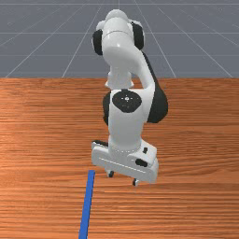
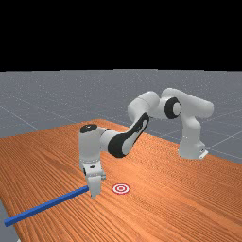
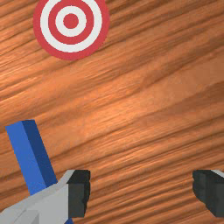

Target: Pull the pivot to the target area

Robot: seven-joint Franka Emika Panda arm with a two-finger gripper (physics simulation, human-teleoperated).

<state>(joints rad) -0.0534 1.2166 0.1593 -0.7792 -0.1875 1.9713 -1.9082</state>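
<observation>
Holds two jaws wide apart, released, on one gripper [image 1: 123, 178]. Has one blue bar [image 1: 87, 205] lying just outside one of two fingers [image 3: 79, 192]. Farther out, toward the arm's base [image 2: 191, 142], has one round red-and-white target [image 3: 71, 21] flat on one wooden table [image 1: 200, 140].

And it's the blue bar [image 1: 87, 205] going clean out of the front view at the near edge, with the bench [image 1: 200, 186] cut off there too, and at the front view's left and right! Wrist view now: one jaw covers a stretch of the bar, both jaws are clipped by the picture's edges, and the target [image 3: 71, 21] is missing a slice of its rim. In the far view, a pale scrap [image 2: 18, 240] at the near edge, too small to name!
</observation>
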